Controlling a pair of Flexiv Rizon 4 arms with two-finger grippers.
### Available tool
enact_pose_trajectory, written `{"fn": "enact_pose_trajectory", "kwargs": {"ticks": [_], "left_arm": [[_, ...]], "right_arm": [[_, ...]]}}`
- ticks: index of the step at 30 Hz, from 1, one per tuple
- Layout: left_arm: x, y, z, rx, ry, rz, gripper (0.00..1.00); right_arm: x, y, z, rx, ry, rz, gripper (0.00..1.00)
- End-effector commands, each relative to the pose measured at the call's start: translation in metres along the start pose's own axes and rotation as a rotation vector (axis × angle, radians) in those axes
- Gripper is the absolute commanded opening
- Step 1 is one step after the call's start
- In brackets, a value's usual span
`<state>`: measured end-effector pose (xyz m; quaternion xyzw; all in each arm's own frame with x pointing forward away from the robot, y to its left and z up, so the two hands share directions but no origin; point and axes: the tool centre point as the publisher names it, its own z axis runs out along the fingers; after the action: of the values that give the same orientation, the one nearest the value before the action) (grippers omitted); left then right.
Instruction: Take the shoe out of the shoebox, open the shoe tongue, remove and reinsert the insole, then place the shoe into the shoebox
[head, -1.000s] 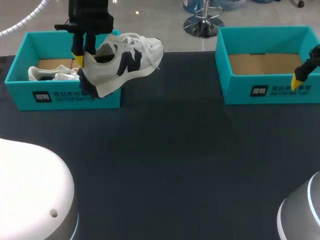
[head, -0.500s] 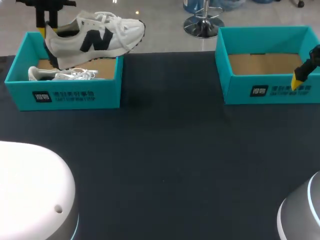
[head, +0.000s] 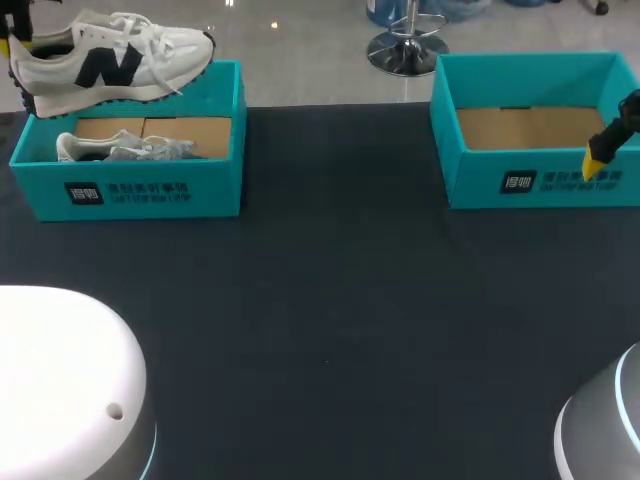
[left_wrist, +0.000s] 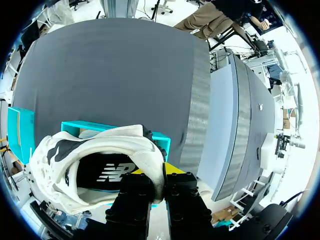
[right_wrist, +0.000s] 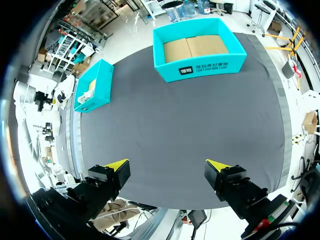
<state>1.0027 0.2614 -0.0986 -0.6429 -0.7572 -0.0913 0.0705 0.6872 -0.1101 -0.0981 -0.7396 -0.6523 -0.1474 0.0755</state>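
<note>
1. The shoe (head: 110, 62) hangs in the air at the far left. I describe the scene from the near side toward it.
2. Nearest is the dark table (head: 330, 330). Over its right side is the right gripper (right_wrist: 167, 165), its fingers spread wide with nothing between them.
3. Farther back are two teal boxes. The left shoebox (head: 130, 190) has a second shoe (head: 115, 150) lying inside. The right shoebox (head: 530, 185) shows only its cardboard bottom.
4. Farthest, the shoe is above the far wall of the left shoebox, sole down and toe to the right. The left gripper (left_wrist: 161, 175) pinches its heel collar, one finger inside and one outside.
5. I judge the shoe to be light, with a soft upper and a firmer sole. Held only at the heel, the toe may swing or sag. For opening the tongue, a second hold at the tongue or laces seems sensible, because the thin collar may slip.
</note>
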Motion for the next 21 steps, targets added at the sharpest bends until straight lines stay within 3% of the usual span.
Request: {"fn": "enact_pose_trajectory", "kwargs": {"ticks": [1,21], "left_arm": [[0.0074,0.0319,0.0066,0.046,0.014,-0.057,0.0],[0.0074,0.0319,0.0066,0.046,0.014,-0.057,0.0]], "right_arm": [[0.0012,0.0032,-0.0003,0.006,-0.003,0.001,1.0],[0.0012,0.0032,-0.0003,0.006,-0.003,0.001,1.0]]}}
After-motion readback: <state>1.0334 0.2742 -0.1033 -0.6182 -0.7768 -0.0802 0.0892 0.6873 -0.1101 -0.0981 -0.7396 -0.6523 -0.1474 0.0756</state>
